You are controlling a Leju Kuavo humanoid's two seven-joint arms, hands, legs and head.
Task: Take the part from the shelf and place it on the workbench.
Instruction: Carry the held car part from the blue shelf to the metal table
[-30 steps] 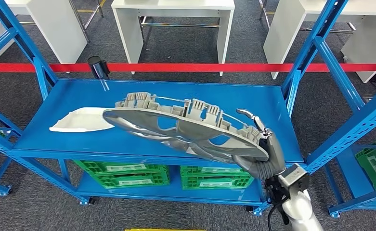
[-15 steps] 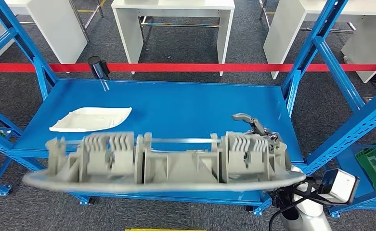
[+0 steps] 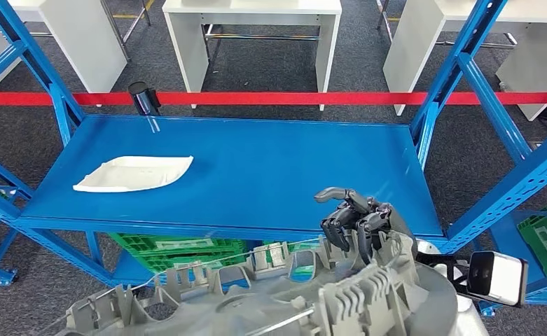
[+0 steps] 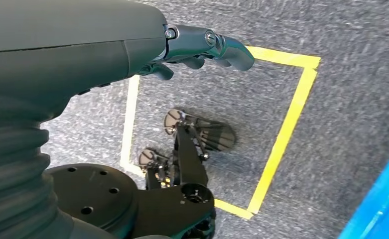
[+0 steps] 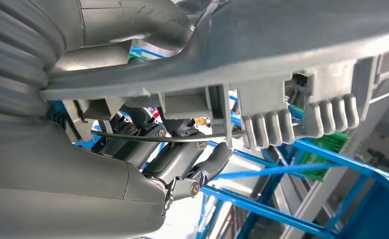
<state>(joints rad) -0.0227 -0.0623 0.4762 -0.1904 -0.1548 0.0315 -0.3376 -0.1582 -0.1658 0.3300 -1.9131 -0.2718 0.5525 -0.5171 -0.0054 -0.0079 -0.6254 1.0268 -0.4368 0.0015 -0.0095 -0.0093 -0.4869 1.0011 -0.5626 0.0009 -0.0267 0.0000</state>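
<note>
Gripping the grey part [image 3: 270, 301] at one end, the right hand [image 3: 360, 222] has its dark fingers [image 3: 340, 227] curled over the ribbed edge, and in the right wrist view the thumb [image 5: 209, 162] closes from the other side, so the piece is clamped between the two. That one-ended hold looks like the reason the long part sticks out sideways across the robot's front: it hangs low in the head view, clear of the blue shelf [image 3: 256, 168] and in front of its near edge, touching nothing but the hand. The clip-studded back faces up (the smooth face is turned down, as far as the head view tells), which probably lets the fingers hook onto the moulded ribs rather than a slick surface.

The left hand [image 4: 202, 47] hangs by the robot's side over grey carpet marked with yellow tape [image 4: 282, 134]; its fingers are curled in and hold nothing, so it takes no share of the load.

A white part [image 3: 134, 173] lies flat on the shelf's left side, well apart from the grey one. Green crates [image 3: 179, 250] sit on the lower level. Beyond a red barrier tape [image 3: 277, 98] stand white tables [image 3: 253, 28]; whether one of them is the workbench I cannot tell. The pick looks done; the carry and set-down remain.
</note>
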